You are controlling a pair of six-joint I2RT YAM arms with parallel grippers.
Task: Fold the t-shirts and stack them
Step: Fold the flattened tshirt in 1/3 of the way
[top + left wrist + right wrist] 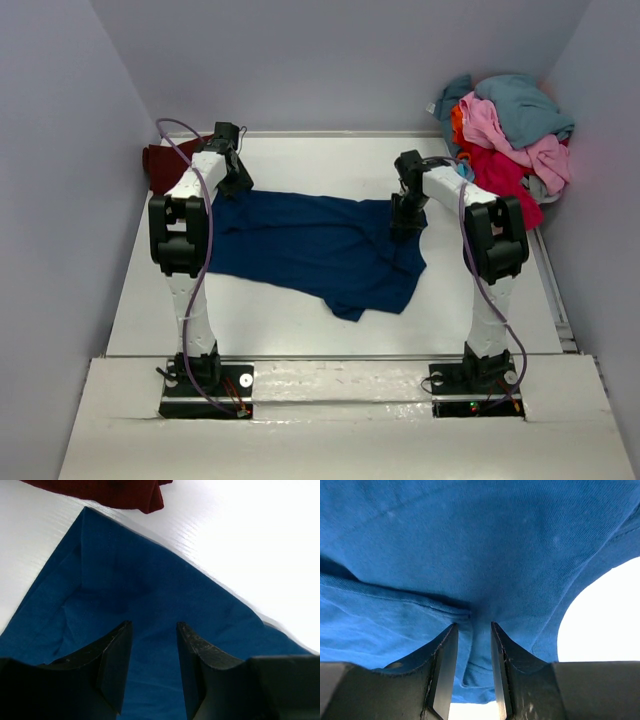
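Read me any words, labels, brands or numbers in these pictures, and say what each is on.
None can be read. The blue t-shirt shows only plain cloth in all three views. The maroon t-shirt and the pile of t-shirts show no lettering. The arm bases carry no legible label.

In the top view the left arm (pixel 185 235) covers the left end of the blue shirt (pixel 310 245) and part of the maroon shirt (pixel 160 165); the tips of the left gripper (pixel 154 625) and right gripper (pixel 472 625) are lost under their wrists. The pile (pixel 510 135) is too tangled to count. The left wrist view cuts the maroon shirt at its top edge; the right crops the blue shirt
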